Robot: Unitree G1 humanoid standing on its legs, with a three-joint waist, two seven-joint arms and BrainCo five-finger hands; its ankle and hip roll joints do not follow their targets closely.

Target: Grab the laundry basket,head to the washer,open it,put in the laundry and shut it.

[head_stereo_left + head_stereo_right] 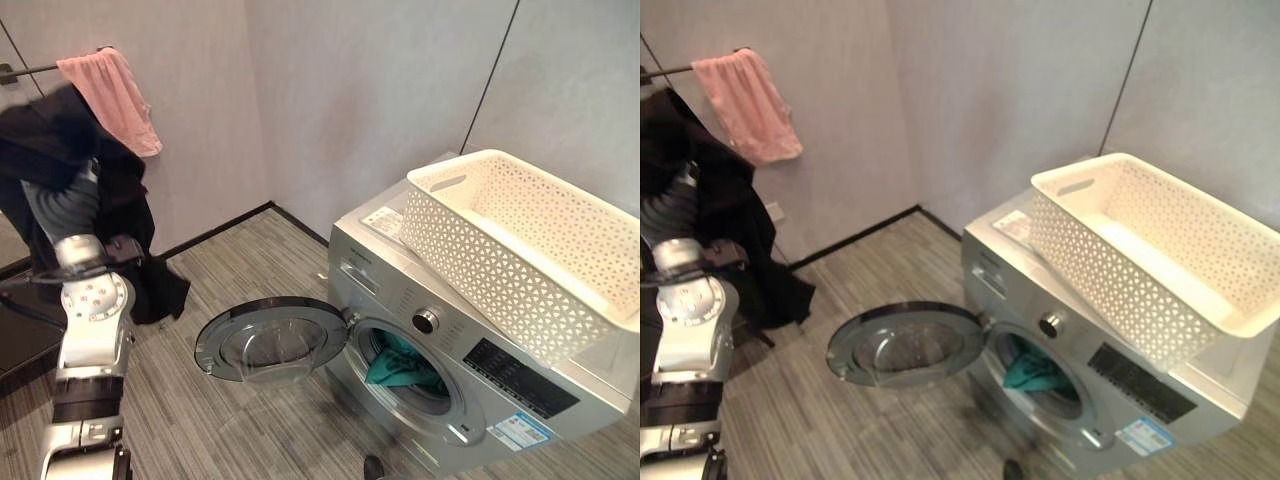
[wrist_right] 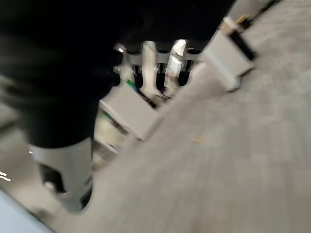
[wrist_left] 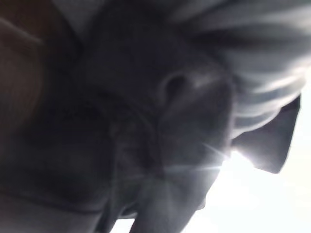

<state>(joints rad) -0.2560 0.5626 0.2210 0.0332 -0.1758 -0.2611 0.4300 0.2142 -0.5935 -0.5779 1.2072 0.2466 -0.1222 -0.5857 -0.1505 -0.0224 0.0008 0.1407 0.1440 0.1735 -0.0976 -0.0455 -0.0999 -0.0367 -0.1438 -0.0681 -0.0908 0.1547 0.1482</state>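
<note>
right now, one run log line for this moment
silver washer door: open | teal cloth: in drum | white perforated basket: on top | left hand: hidden in dark hanging clothes

White basket (image 1: pixel 520 250) atop washer (image 1: pixel 450 370), door (image 1: pixel 270 340) open.

Head cams down onto washer (image 1: pixel 470 370)

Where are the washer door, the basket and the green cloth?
washer door (image 1: pixel 272 340), left eye view, glass centre.
basket (image 1: pixel 480 262), left eye view, perforated front wall.
green cloth (image 1: pixel 400 366), left eye view, fold inside the drum.
</note>
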